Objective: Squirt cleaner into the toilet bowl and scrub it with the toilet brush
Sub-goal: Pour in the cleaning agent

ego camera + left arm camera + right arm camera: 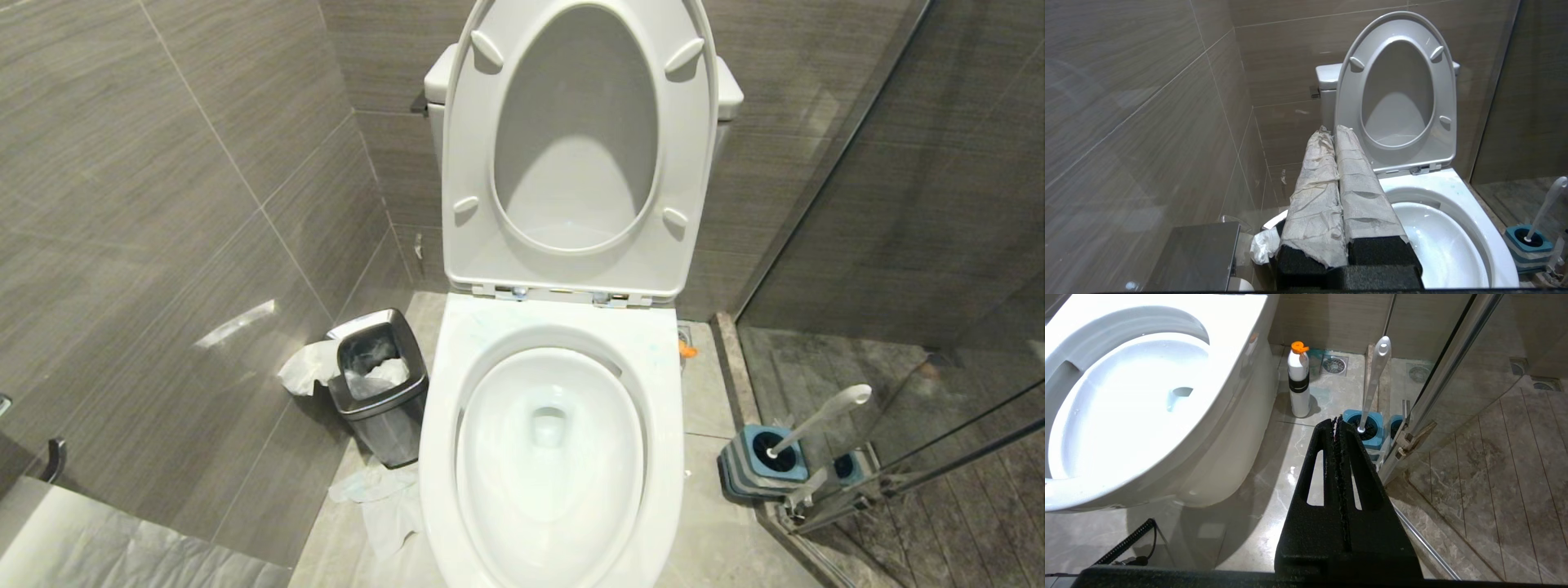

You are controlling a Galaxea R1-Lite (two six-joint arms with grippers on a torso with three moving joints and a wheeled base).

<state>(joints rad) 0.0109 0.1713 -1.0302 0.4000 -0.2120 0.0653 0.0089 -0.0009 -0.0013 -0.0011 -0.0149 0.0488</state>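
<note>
The white toilet bowl (pixel 551 441) stands in the middle with its seat and lid raised against the tank. On the floor to its right the toilet brush (pixel 820 418) leans in a blue-and-grey holder (pixel 763 465), its black head down inside. A white cleaner bottle with an orange cap (pixel 1298 379) stands beside the bowl's base. My left gripper (pixel 1332 132), its fingers wrapped in pale tape, is shut and empty, held off the bowl's left side and pointing at the tank. My right gripper (pixel 1336 421) is shut and empty, high over the floor short of the holder (pixel 1367 430). Neither gripper shows in the head view.
A small steel bin (pixel 378 380) with crumpled paper stands left of the bowl, more paper (pixel 380 498) on the floor by it. A tiled wall closes the left side. A glass shower door (pixel 890 245) with a metal hinge (pixel 1412 437) stands right of the holder.
</note>
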